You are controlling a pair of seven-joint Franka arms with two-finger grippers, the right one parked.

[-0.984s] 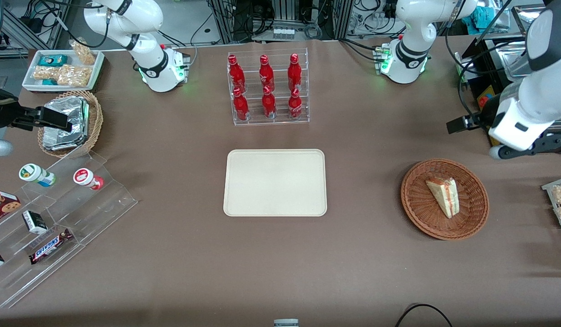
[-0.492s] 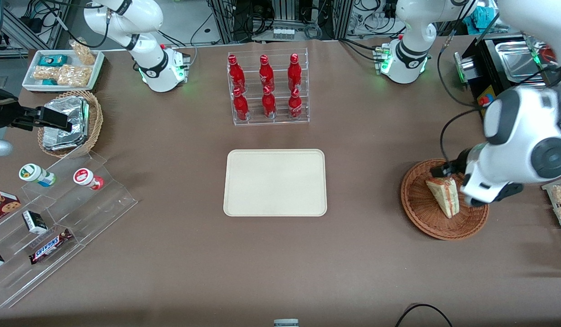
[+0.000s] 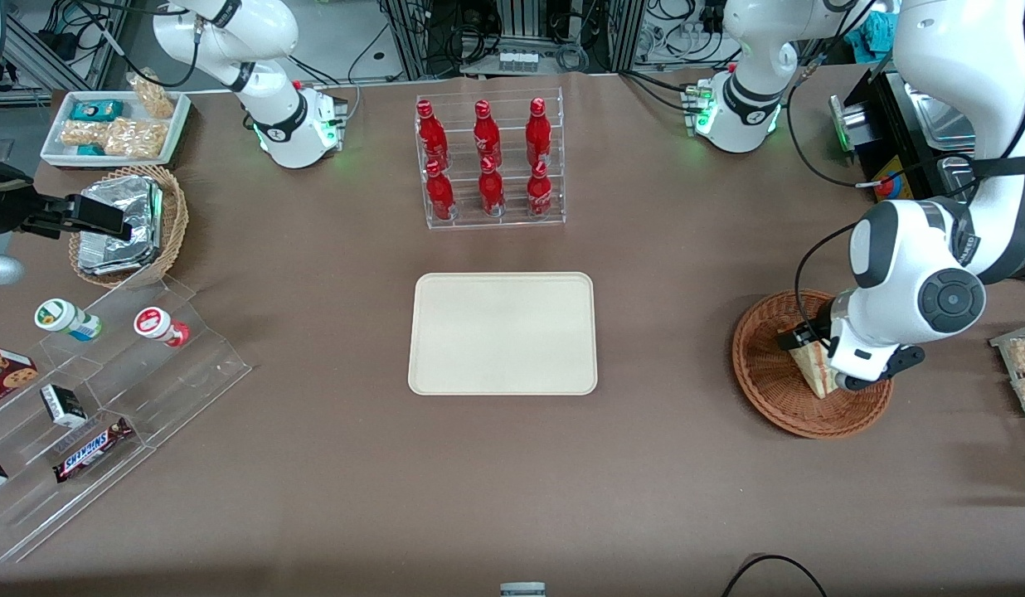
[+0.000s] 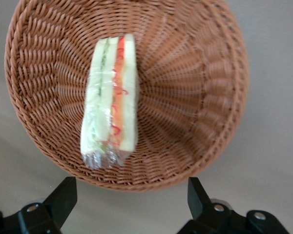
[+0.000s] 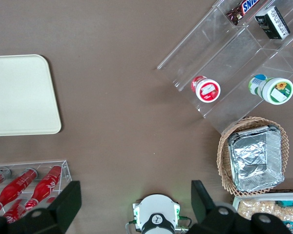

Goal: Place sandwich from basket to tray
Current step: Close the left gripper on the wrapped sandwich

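Gripper [image 4: 132, 195], black fingers [image 4: 63, 195] spread wide, above the round woven wicker basket [image 3: 765, 385] holding a plastic-wrapped triangular sandwich [image 4: 111, 102]; flat cream tray [image 3: 502, 333] well apart.

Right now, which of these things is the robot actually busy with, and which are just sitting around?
Part of the job:
sandwich, lying in the basket
cream tray, bare, mid-table
gripper, open, hovering above the sandwich

Just lying about:
red bottles in a clear rack
foil packets in a tan basket
snack tray
clear stepped shelf with cups and sweets
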